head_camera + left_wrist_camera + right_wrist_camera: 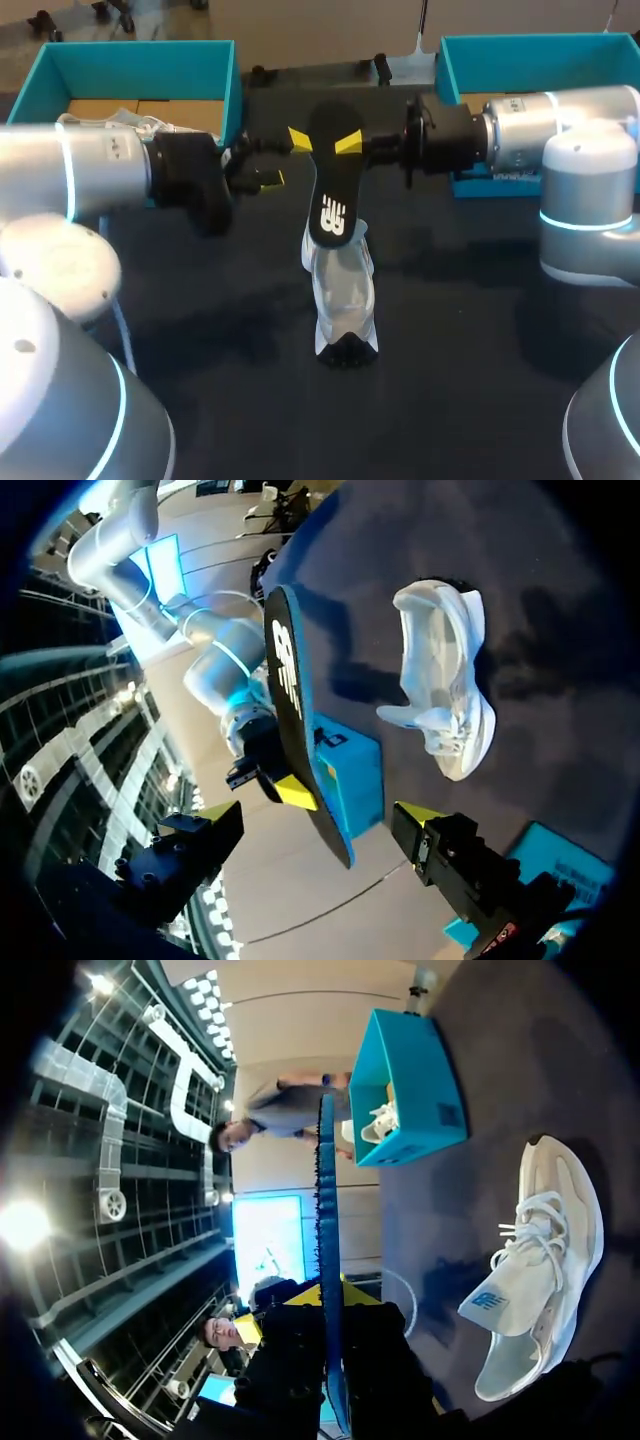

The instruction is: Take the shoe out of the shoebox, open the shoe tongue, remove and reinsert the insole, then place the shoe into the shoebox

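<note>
Two shoeboxes (140, 70) (530, 55) stand at the far edge of the table (450, 330). The shoe (342, 290) rests mid-table. My right gripper (330, 1300) clamps the insole (333, 180) above it. My left gripper (318, 815) is beside it, jaws apart.

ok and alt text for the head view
The right gripper holds a black insole in the air by a white shoe on the dark table. The left gripper is open beside it, with a teal left shoebox and right shoebox behind.

Dim light; the shoe (345, 290) casts soft shadows.
</note>
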Controlling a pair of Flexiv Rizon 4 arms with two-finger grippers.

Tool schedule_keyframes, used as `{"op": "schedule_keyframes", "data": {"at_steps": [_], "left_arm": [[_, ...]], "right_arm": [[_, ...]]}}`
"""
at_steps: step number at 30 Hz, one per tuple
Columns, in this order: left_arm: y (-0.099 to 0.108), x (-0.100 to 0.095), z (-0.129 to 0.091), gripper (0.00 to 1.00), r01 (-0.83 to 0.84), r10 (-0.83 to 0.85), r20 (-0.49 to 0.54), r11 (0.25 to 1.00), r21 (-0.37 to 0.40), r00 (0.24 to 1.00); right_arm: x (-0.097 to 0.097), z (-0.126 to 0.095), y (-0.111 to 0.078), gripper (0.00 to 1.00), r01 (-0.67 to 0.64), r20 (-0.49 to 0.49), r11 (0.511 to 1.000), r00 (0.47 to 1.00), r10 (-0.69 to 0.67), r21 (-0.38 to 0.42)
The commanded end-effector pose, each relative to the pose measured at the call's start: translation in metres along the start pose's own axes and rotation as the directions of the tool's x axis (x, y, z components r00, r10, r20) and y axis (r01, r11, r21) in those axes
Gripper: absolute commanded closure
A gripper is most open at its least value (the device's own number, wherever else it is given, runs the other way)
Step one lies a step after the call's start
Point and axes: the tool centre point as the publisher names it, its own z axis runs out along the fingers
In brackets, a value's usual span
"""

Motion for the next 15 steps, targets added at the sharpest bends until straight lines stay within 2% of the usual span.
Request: {"op": "schedule_keyframes", "data": {"at_steps": [1, 6, 15], "left_arm": [[0.012, -0.011, -0.001, 0.00, 0.003, 0.038, -0.322, 0.992, 0.127, 0.946], [0.025, -0.013, 0.006, 0.00, 0.020, 0.052, -0.413, 0.986, 0.167, 0.909], [0.025, -0.013, 0.006, 0.00, 0.020, 0.052, -0.413, 0.986, 0.167, 0.909]], "right_arm": [[-0.003, 0.002, 0.000, 1.00, 0.005, -0.004, 1.000, 1.000, -0.005, 0.003], [-0.009, 0.004, -0.003, 1.00, 0.011, -0.005, 1.000, 1.000, -0.011, 0.008], [-0.011, 0.003, -0.004, 1.00, 0.015, -0.004, 1.000, 1.000, -0.015, 0.017]]}}
